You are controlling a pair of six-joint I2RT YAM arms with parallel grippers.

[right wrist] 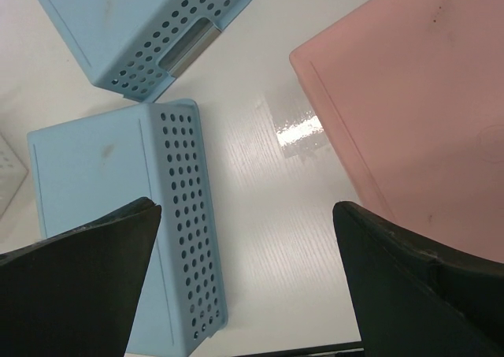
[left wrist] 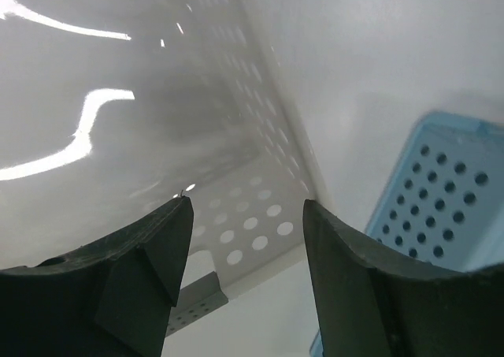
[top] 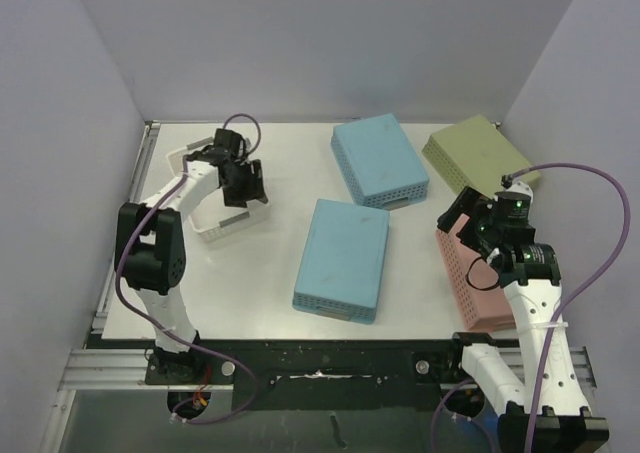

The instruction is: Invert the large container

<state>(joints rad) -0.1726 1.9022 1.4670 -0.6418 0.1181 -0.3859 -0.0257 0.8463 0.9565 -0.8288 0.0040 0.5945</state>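
I'm seeing left end effector (top: pixel 243 183) gaping at white container (top: pixel 225 230) right wall, blue container (top: pixel 342 258) lying rightward, right end effector (right wrist: pixel 246 207) gaping too.

You're looking at a robot lab cell: white desk (top: pixel 290 173) boxed in by plain walls (top: pixel 330 43), metal mounting rail (top: pixel 100 370) along near edge.
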